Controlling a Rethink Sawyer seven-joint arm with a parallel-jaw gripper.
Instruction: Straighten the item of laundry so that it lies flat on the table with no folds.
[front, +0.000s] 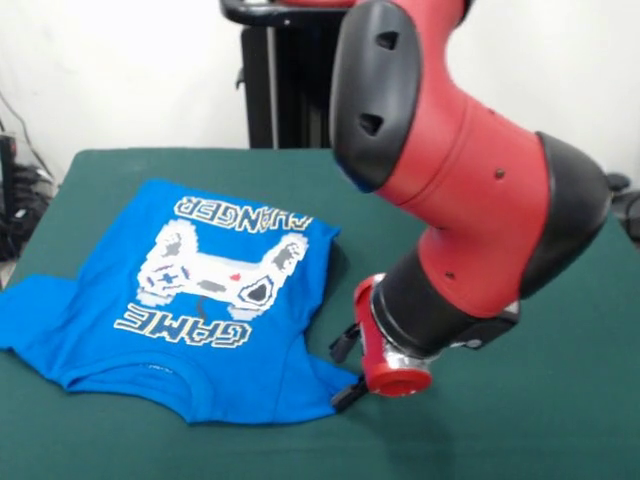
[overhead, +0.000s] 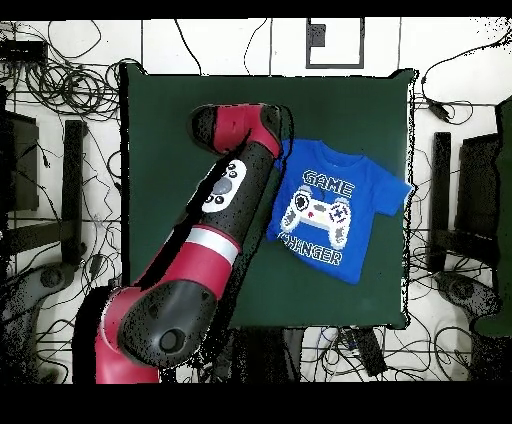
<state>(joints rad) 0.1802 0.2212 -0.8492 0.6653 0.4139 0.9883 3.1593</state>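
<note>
Front view: blue T-shirt (front: 190, 300) print-side up on the green table (front: 560, 420), arm low beside it.

Near edge first: the shirt's collar end faces the camera, with one sleeve spread out at picture left and the other sleeve reaching toward the gripper (front: 350, 385) at picture right. The gripper's dark tips sit at that sleeve's edge, touching or just above the cloth; the fingers are spread. Mid-table: the controller print and the lettering read upside down from here, the body mostly flat with soft ripples. Farther back: the hem's right corner looks slightly turned. Behind it, the red and black arm (front: 450, 170) descends from the pedestal (front: 285, 80). In the overhead view the shirt lies toward the table's right side.
</note>
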